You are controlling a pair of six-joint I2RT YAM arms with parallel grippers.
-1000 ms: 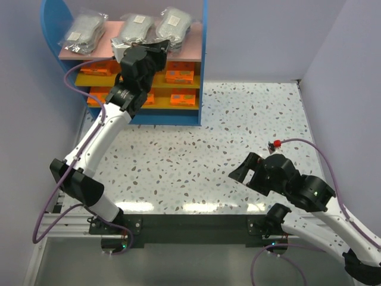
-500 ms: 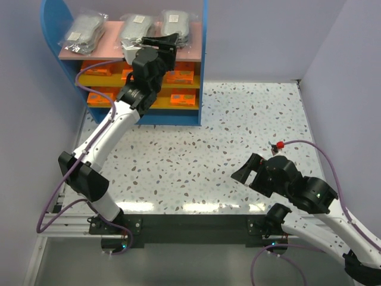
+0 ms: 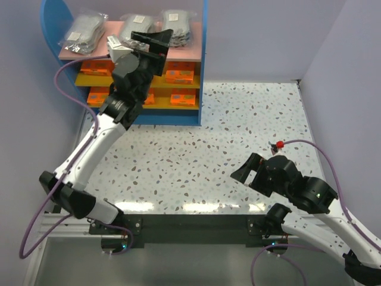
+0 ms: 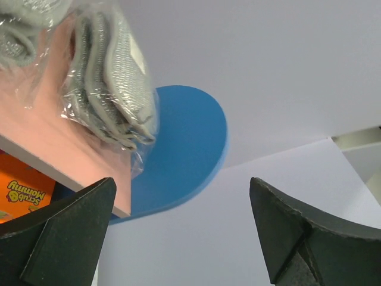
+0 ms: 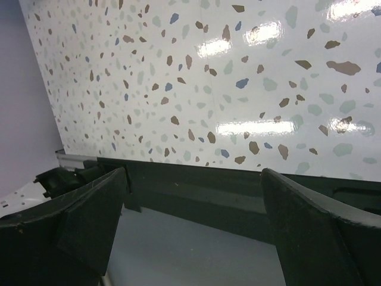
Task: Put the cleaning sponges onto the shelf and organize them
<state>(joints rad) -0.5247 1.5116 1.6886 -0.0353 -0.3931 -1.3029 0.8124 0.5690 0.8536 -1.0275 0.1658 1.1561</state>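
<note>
The shelf [image 3: 202,71] stands at the table's far left, with three grey bagged cleaning sponges on its pink top board [image 3: 110,37]: left [image 3: 83,30], middle [image 3: 136,25] and right [image 3: 177,24]. Several orange packs [image 3: 178,75] lie on the two yellow shelves. My left gripper [image 3: 156,37] hovers open and holding nothing over the top board's front edge, just in front of the middle bundle. The left wrist view shows a grey bundle [image 4: 113,83] on the pink board [image 4: 41,137], the blue side panel [image 4: 184,143], and bare wall between the open fingers [image 4: 65,238]. My right gripper [image 3: 243,170] is open and holds nothing above the near right of the table.
The speckled table [image 3: 238,119] runs from the shelf to the purple walls at the back and right. The right wrist view shows the tabletop [image 5: 208,77], its dark front rail [image 5: 226,196] and my right gripper [image 5: 193,220]. A red-tipped cable [image 3: 277,145] runs along the right arm.
My left gripper has opened and let go of the right grey bundle on the top board, then risen a little. The right arm has hardly moved.
</note>
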